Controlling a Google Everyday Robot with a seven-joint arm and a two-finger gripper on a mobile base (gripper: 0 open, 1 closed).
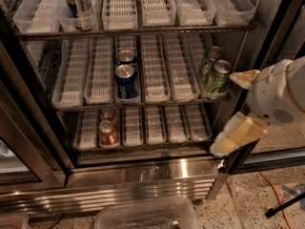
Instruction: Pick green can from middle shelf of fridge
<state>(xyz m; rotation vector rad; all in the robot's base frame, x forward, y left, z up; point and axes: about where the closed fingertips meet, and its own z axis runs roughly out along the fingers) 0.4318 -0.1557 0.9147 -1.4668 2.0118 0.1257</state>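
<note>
Two green cans stand one behind the other at the right end of the middle shelf (155, 70) of the fridge (143, 180). The front green can (218, 78) is at the shelf's front edge, and the second green can (208, 61) is behind it. My gripper (237, 106) is at the right, just outside the fridge opening. It is open and empty, with its upper finger (244, 78) close beside the front green can and its lower finger (238, 136) below shelf level.
Two blue cans (126, 82) sit in a middle lane of the same shelf. Two red cans (107, 131) are on the lower shelf. A tall can (78, 4) stands on the top shelf. The dark door frame (274, 37) is behind the gripper. A clear plastic bin (145, 216) lies on the floor.
</note>
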